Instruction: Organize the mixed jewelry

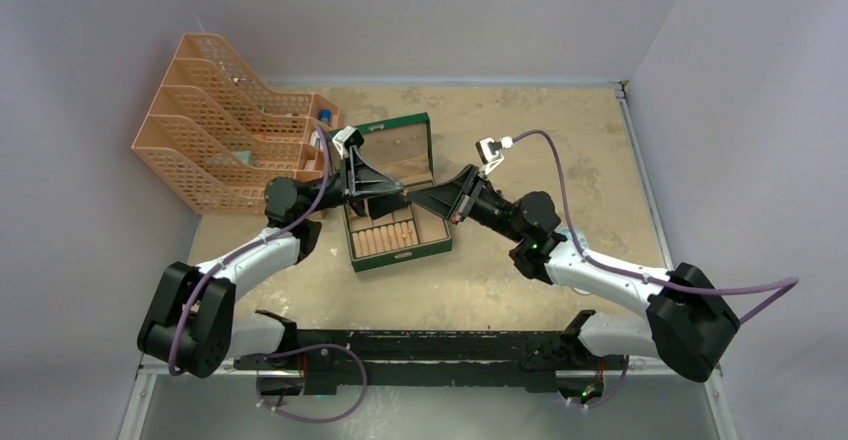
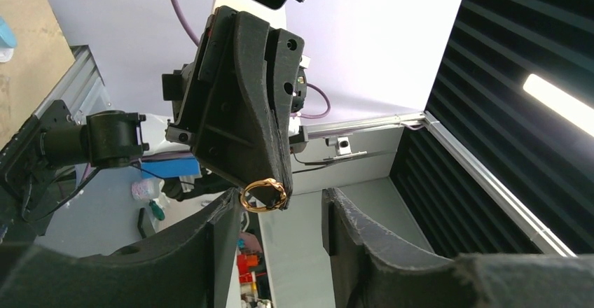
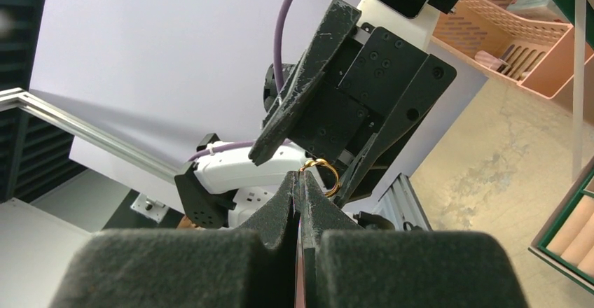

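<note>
right gripper pinches one gold ring at its tip | left gripper spread, flanking that ring, no grip visible | both above the green box | progress: ring apparently mid-handover, not yet filed; other jewellery not visible

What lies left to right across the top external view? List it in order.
Peach mesh file rack → left gripper → right gripper → right arm's base. Left out: the green box, which both grippers overlap, and the gold ring in the right gripper's shut fingertips, too small to place here.
</note>
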Robot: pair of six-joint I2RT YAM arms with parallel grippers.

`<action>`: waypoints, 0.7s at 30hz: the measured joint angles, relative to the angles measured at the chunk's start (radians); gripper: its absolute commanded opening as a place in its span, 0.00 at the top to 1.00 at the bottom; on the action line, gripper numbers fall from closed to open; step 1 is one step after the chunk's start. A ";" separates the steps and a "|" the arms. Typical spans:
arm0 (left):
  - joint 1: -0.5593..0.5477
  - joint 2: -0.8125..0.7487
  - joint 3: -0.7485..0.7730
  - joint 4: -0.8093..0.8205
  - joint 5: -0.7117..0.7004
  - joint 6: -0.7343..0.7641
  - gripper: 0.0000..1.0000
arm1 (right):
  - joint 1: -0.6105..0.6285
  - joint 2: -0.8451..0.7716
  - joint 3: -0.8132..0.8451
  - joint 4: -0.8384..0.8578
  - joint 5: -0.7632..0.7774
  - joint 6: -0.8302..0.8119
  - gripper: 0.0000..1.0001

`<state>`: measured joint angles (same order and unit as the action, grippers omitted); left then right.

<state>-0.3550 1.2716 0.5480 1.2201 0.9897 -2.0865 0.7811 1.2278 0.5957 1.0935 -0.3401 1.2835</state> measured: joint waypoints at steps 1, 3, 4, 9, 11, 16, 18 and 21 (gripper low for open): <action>0.000 0.001 0.000 0.002 0.001 0.000 0.59 | 0.001 0.000 0.000 0.003 0.000 0.000 1.00; 0.000 0.003 0.000 0.005 0.002 0.000 0.61 | 0.001 0.000 0.000 0.008 0.000 0.000 1.00; 0.000 0.003 0.000 0.005 0.002 0.000 0.62 | 0.001 0.000 0.000 0.011 0.000 0.000 1.00; 0.000 0.003 0.000 0.006 0.002 0.000 0.68 | 0.003 -0.010 -0.004 0.015 0.002 0.000 1.00; 0.000 0.003 0.000 0.006 0.002 0.000 0.70 | 0.003 -0.016 -0.010 0.017 0.005 0.000 1.00; 0.000 0.003 0.000 0.006 0.001 0.000 0.75 | 0.003 -0.029 -0.014 0.012 0.008 0.000 1.00; 0.000 0.003 0.000 0.010 0.001 0.000 0.77 | 0.003 -0.035 -0.015 0.007 0.008 0.000 1.00; 0.000 0.003 0.000 0.020 -0.002 0.000 0.89 | 0.003 -0.038 -0.016 -0.011 0.008 -0.001 1.00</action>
<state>-0.3550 1.2751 0.5480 1.2404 0.9874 -2.0869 0.7837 1.1900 0.5800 1.0821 -0.3317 1.2823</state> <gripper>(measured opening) 0.212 0.004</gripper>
